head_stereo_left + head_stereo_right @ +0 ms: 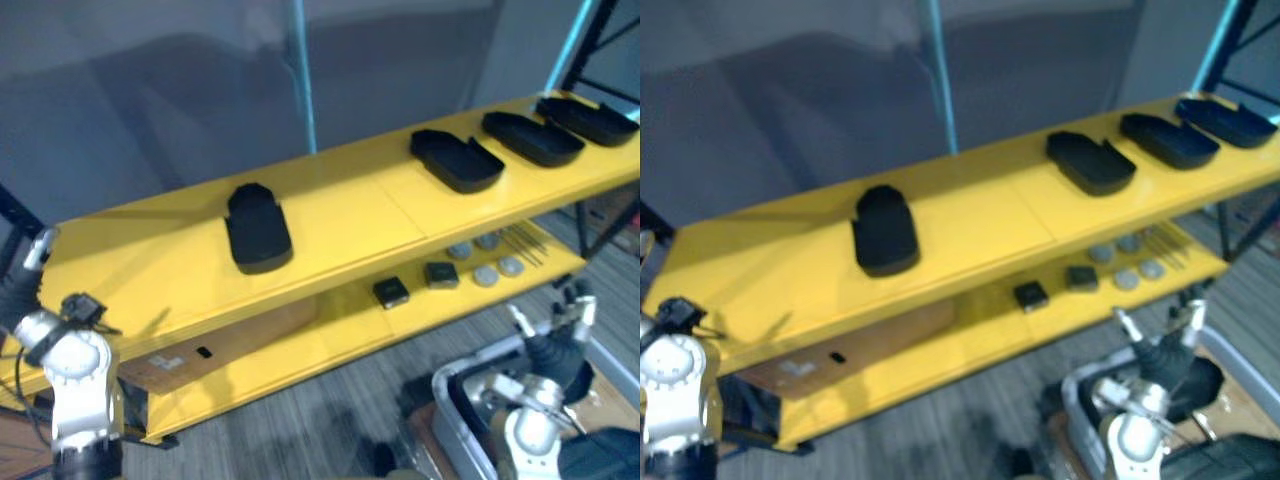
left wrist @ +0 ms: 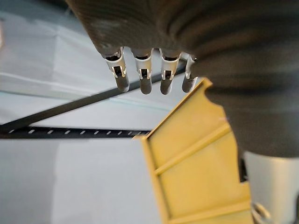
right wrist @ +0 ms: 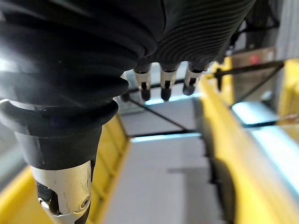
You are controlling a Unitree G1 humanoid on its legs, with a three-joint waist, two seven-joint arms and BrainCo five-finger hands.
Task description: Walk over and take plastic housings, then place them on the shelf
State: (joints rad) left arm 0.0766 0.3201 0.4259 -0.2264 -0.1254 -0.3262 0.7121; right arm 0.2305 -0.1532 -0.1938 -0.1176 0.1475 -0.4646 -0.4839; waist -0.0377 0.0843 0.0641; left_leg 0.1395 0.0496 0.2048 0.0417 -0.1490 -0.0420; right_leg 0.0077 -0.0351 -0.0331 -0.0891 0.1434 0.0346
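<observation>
yellow shelf (image 1: 350, 215) against a grey wall (image 1: 150, 100), grey floor (image 1: 320, 410) underneath. four black plastic housings (image 1: 456, 160) lie on the top board, three bunched at the right end and a lone housing (image 1: 258, 230) further left (small parts (image 1: 485, 262) on the lower board). left hand (image 2: 142, 77) and right hand (image 3: 163, 84) are both straight-fingered, holding nothing.

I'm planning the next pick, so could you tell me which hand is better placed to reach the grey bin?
Probably the right hand: it hangs over the grey bin at the lower right, fingers straight and empty. The left hand sits by the shelf's far left end.
</observation>
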